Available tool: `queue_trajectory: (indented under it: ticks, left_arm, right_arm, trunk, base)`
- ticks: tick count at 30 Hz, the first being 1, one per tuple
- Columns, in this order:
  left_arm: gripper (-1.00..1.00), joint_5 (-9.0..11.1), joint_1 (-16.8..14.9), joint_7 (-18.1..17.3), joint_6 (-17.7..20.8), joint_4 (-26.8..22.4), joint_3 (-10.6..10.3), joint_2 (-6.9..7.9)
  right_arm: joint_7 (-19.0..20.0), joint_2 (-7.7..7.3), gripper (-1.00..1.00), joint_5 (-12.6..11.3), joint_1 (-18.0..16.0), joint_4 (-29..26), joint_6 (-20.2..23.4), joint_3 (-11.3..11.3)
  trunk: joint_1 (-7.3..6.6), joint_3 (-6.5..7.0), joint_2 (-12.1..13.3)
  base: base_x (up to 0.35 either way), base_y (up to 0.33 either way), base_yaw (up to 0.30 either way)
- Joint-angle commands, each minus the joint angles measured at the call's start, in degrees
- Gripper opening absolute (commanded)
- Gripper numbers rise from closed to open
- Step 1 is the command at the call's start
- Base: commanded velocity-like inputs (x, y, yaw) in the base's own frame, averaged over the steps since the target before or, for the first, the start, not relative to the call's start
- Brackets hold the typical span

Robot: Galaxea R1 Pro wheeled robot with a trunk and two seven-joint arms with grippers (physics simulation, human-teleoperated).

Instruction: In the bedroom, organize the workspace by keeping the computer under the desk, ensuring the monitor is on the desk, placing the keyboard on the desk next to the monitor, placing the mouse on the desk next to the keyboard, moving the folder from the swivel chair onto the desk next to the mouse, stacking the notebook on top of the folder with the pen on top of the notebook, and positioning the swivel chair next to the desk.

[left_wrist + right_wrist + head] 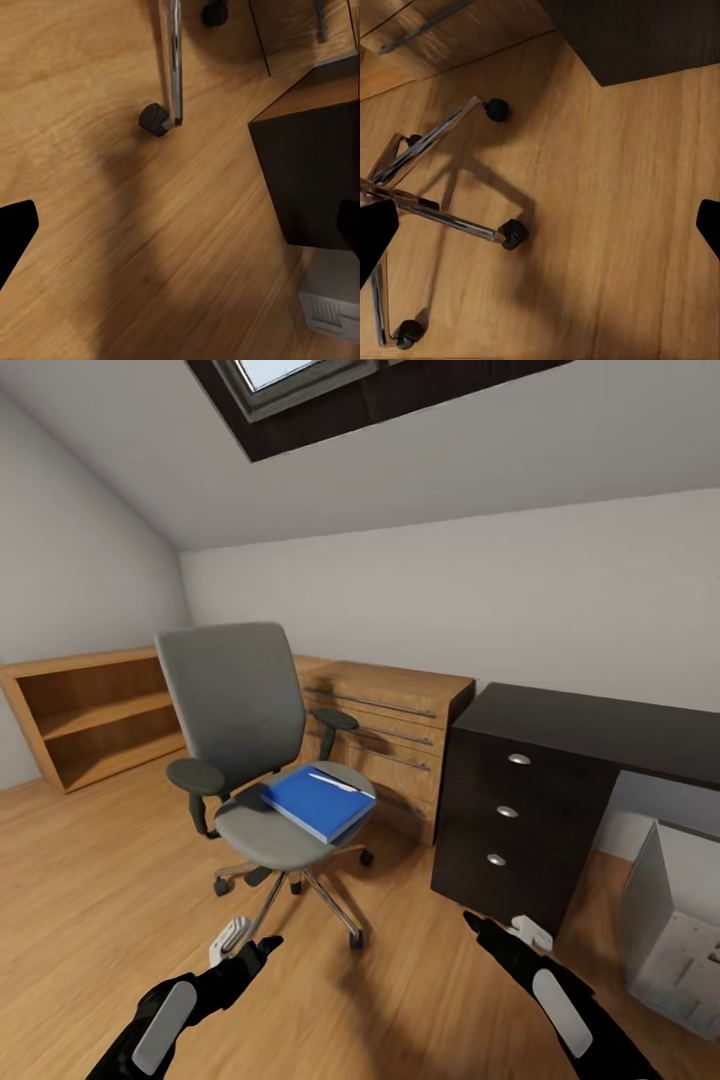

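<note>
The swivel chair (240, 710) stands on the wood floor ahead, with the blue folder (315, 802) flat on its seat. A thin white pen-like item (335, 781) lies on the folder. To the right is the black desk (600, 722), and the pale computer (680, 940) sits on the floor beneath it. My left gripper (245, 950) and right gripper (498, 932) hang low over the floor in front of the chair, both open and empty. The chair's chrome base (435, 214) and a castor (154, 120) show below them. Monitor, keyboard, mouse and notebook are out of view.
A light-wood drawer unit (390, 735) stands between chair and desk, and a low open shelf (95, 715) runs along the left wall. The desk's drawer block (515, 815) reaches the floor. A sloped ceiling with a skylight (290, 380) hangs overhead.
</note>
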Motion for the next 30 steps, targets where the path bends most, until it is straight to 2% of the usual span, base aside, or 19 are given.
queue_trajectory:
  ticks: [1,11,15,22,30]
  left_arm:
    - [1.00,0.1,0.0,0.0,0.5,0.0,0.1,-0.06]
    - [1.00,0.5,0.0,0.1,0.4,0.2,0.1,-0.15]
    - [1.00,0.5,0.0,0.2,0.2,0.5,0.1,-0.22]
    - [1.00,0.2,0.0,0.2,0.0,0.7,0.1,-1.08]
    - [1.00,0.2,0.0,0.2,0.0,1.0,0.1,-1.24]
  right_arm:
    - [-0.1,-0.42,1.00,0.1,1.3,-3.2,2.1,0.1]
    - [-0.1,-0.58,1.00,0.5,1.9,-4.6,3.0,0.1]
    - [-0.2,-0.59,1.00,0.5,1.9,-4.7,3.1,0.0]
    - [-0.2,-0.58,1.00,0.5,1.9,-4.7,3.0,0.0]
    - [-0.2,-0.55,1.00,0.5,1.9,-4.7,3.0,0.0]
  trunk:
    - [-0.04,0.17,0.0]
    - [-2.04,2.01,3.6]
    - [-2.92,2.73,5.2]
    - [-4.45,3.98,8.0]
    - [-6.21,5.42,11.2]
  base:
    - [0.000,0.000,0.000]
    - [0.000,0.000,-0.010]
    - [0.000,0.000,-0.148]
    - [0.000,0.000,-0.108]
    - [0.000,0.000,-0.022]
